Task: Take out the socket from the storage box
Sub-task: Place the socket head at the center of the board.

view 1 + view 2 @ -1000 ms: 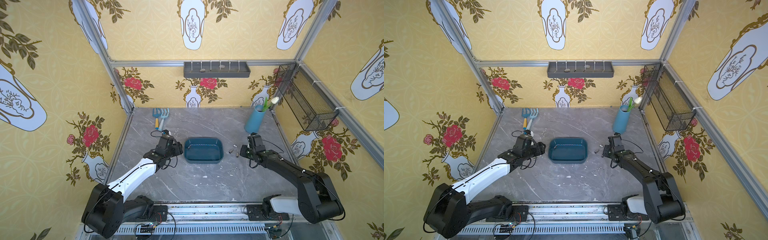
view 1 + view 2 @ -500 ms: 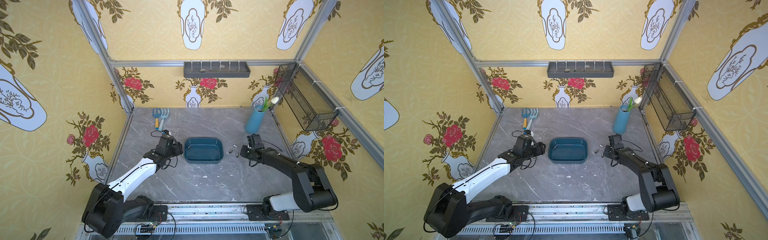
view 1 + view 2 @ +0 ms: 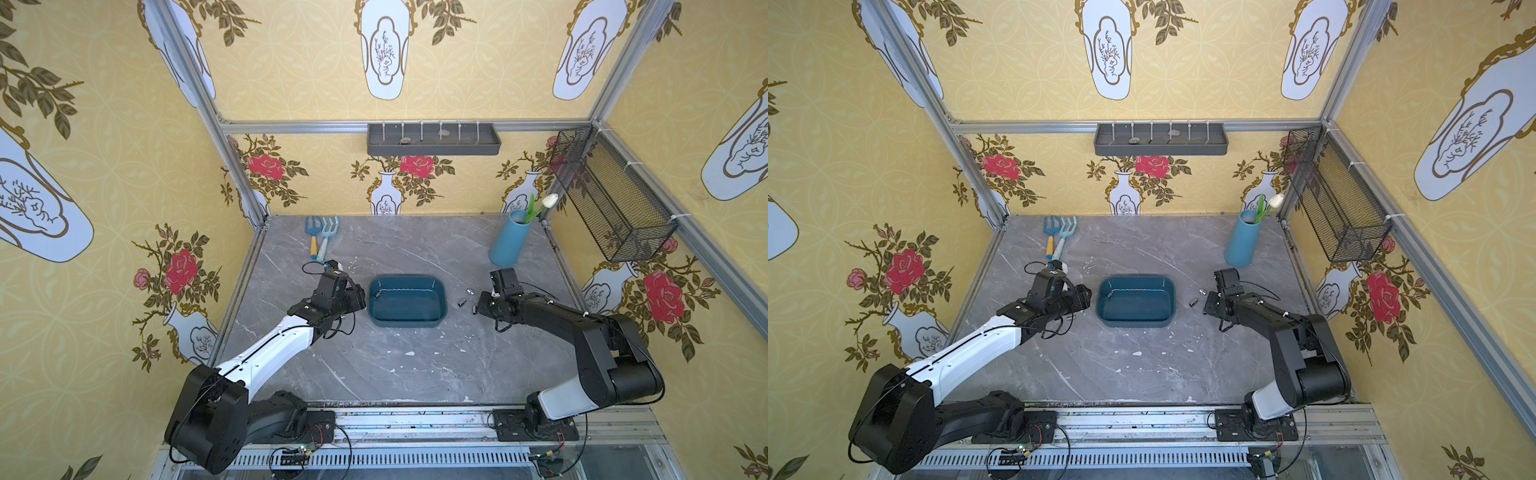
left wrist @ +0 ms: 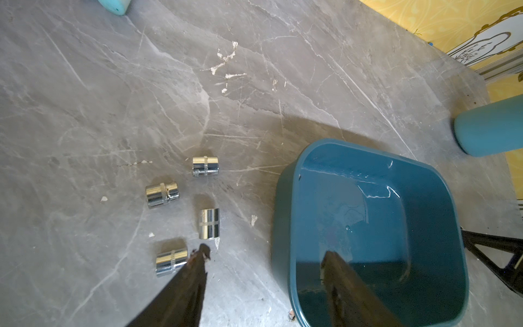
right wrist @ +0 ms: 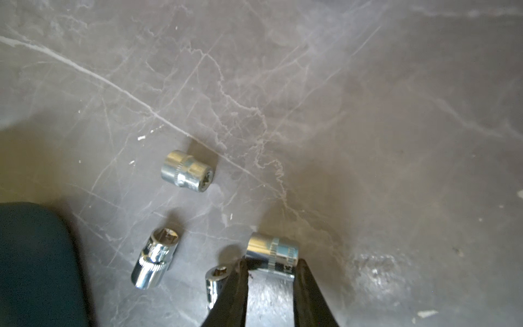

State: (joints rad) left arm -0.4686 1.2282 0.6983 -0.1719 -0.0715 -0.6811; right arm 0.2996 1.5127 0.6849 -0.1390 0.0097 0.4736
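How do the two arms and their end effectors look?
Left arm: black joints, long white link, thin black cable loops at the wrist. Right arm: mostly black, white link near the base, similar cables. Left end effector and right end effector: two slim, dark, tapering fingers each.

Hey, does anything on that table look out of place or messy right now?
Loose chrome sockets lie tipped on their sides on the grey table, in clusters either side of the storage box. White chips fleck the tabletop. Nothing looks broken.
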